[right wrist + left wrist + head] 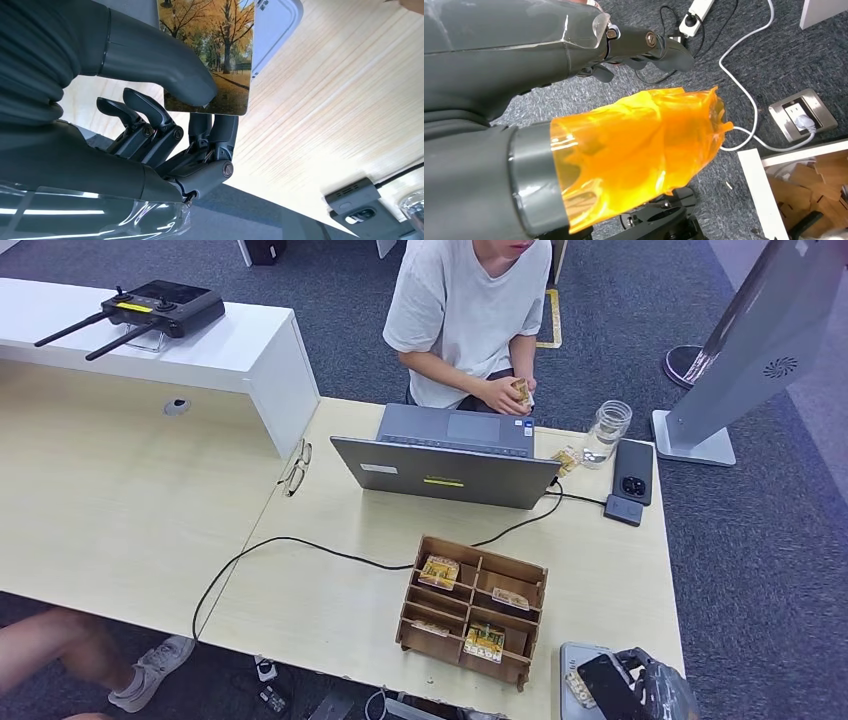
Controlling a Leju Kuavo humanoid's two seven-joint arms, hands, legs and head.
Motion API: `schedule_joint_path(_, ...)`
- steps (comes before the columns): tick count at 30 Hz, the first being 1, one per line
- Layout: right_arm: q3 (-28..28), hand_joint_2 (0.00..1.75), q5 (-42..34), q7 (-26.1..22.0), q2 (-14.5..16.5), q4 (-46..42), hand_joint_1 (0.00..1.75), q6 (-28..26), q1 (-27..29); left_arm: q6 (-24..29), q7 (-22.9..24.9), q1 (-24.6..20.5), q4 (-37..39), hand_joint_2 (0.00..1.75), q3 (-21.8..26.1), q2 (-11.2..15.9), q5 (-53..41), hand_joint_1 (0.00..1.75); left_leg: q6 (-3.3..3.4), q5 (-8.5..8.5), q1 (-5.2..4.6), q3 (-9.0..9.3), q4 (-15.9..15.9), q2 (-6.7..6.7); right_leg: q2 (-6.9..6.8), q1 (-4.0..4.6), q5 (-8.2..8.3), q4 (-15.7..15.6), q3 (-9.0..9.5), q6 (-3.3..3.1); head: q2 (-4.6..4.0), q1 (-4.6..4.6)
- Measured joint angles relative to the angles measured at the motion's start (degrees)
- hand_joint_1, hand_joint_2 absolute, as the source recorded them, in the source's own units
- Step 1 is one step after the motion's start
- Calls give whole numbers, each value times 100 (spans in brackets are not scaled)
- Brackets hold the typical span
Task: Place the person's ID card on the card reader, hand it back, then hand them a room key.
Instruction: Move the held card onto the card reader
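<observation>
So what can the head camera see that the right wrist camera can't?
Head view alone: the person seated behind the laptop, the wooden organiser with cards in its compartments, the glass jar, the glasses and the black phone. Right wrist view alone: a close look at the picture card, printed with autumn trees and pinched under the thumb. Both share the right hand, the grey reader and the pale wooden table.

The right hand (165, 125) has a thick grey thumb, darker jointed fingers with round silver screws, and a ribbed grey cover behind. On the left hand (589, 100), crinkled orange film wraps the thumb, and clear tape edges its smooth grey cover.
</observation>
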Motion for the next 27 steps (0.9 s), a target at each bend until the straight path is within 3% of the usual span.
schedule_joint_path(27, -2, 175, 241, -33, 160, 143, 175, -5, -41, -4, 5, -3, 0, 0, -9, -1, 17, 0, 0, 0, 0, 0, 0, 0, 0, 0, 0, 0, 0, 0, 0, -1)
